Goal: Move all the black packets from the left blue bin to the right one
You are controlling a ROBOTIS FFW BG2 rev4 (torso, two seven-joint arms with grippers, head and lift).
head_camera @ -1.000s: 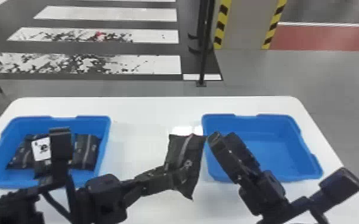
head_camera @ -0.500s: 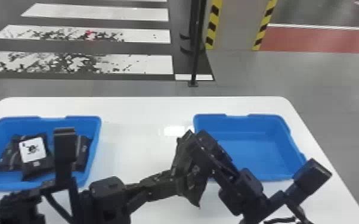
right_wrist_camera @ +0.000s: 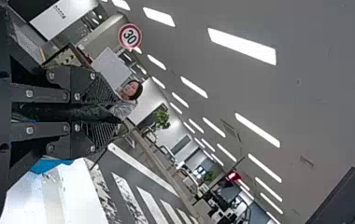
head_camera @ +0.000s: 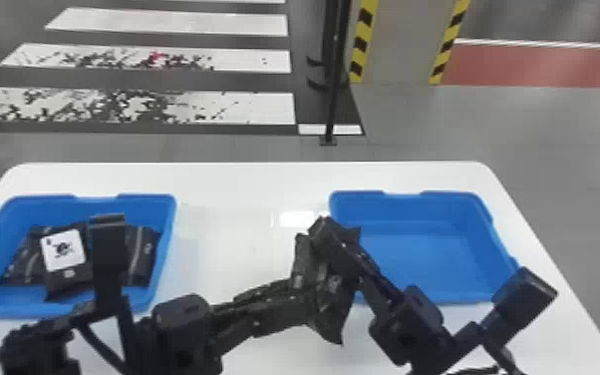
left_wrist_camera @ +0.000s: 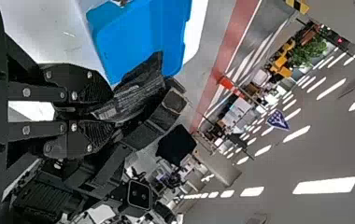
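Evidently handover: left pincer (left_wrist_camera: 108, 113) and right pincer (right_wrist_camera: 115, 112) both clamp one black packet (head_camera: 333, 299); next, left should release, right bin (head_camera: 428, 249) awaits

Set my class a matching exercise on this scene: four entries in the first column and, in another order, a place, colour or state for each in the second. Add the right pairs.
Column 1
1. Labelled packet
2. Left bin and right bin
3. Table top
4. Packet outside the bins

Column 2
A. White
B. Held between the fingers of both the left gripper and the right gripper
C. Blue
D. Inside the bin on the robot's left

Right pairs
1-D
2-C
3-A
4-B
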